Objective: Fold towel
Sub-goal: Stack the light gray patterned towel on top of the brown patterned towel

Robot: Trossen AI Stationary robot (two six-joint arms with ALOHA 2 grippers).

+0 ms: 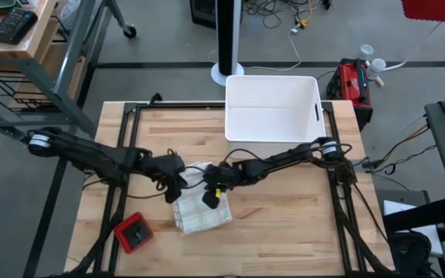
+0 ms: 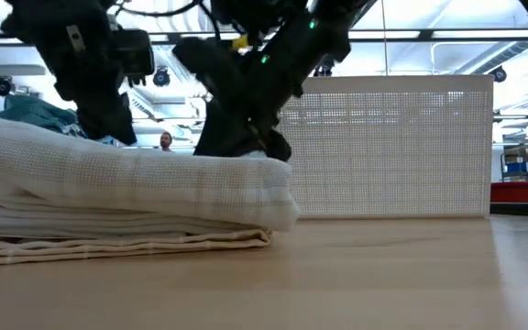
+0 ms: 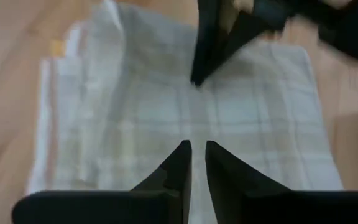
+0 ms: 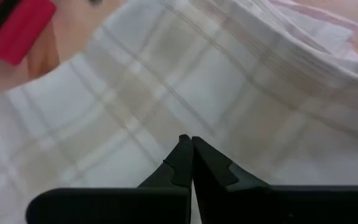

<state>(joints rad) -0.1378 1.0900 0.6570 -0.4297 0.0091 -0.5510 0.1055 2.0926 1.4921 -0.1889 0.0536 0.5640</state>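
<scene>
**Folded towel, two grippers above it, wooden table**

Item 1. White cloth towel with faint beige check lines, folded into a thick rectangular stack. It lies flat on the light wooden butcher-block table, left of the table's middle and toward the near edge. In the low view the towel shows several stacked layers, the top fold rounded at its right end.

Item 2. Left gripper, on the dark arm reaching in from the table's left side. It sits over the far left part of the towel. In the left wrist view its fingers stand slightly parted, a narrow gap between the tips, nothing between them, pointed down at the towel's top layer.

Item 3. Right gripper, on the dark arm reaching in from the right. It sits over the towel's far right part, near the left gripper. In the right wrist view its fingers are pressed together tip to tip, just above or on the checked cloth; contact cannot be told.

Item 4. White rectangular plastic bin, at the table's far edge, well apart from the towel.

Item 5. Small red square block with a black top, on the table just left of the towel's near corner.
</scene>
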